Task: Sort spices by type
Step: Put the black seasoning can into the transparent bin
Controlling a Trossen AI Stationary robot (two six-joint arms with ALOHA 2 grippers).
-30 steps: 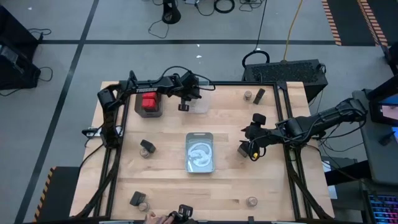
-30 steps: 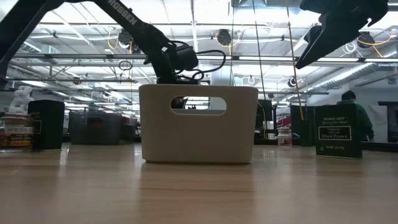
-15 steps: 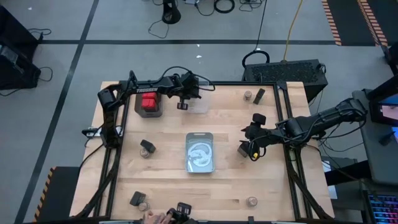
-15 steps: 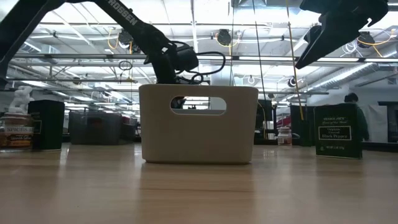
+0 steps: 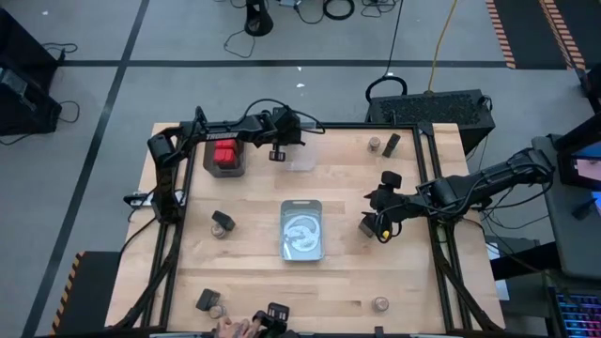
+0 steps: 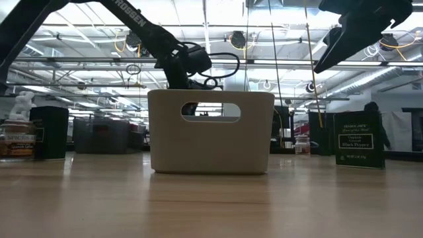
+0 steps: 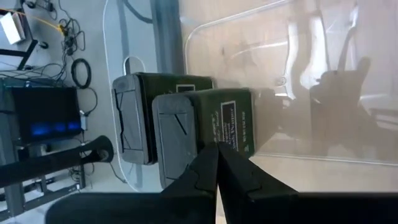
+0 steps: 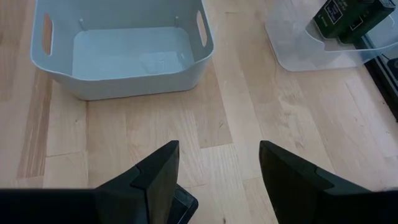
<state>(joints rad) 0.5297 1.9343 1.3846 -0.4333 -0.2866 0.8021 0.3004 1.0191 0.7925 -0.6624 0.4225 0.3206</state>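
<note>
Two black boxy spices (image 7: 211, 124) (image 7: 143, 118) stand side by side in the clear bin (image 5: 302, 158) at the table's far side. My left gripper (image 5: 277, 156) is shut, its tips (image 7: 216, 152) at the nearer box's edge. Red boxes (image 5: 224, 152) sit in a dark bin to the left of the clear bin. My right gripper (image 8: 217, 144) is open and hangs high at the right (image 6: 344, 46), over a black pepper box (image 6: 360, 139) that stands on its base on the table. My left gripper's shut fingertips (image 7: 211, 163) come slanting down at the near edge of the nearer black box (image 7: 186, 162) in the clear bin. I cannot tell whether they touch it.
A white bin with handle cut-outs (image 5: 285, 230) stands mid-table. Jars and black boxes are scattered at the left (image 5: 223, 222), near left (image 5: 208, 300), near right (image 5: 380, 303) and far right (image 5: 383, 144). A person's hand (image 5: 239, 329) is at the near edge.
My left gripper has turned at the wrist and its shut tips have swung a little toward the table's far edge, over the clear bin.
</note>
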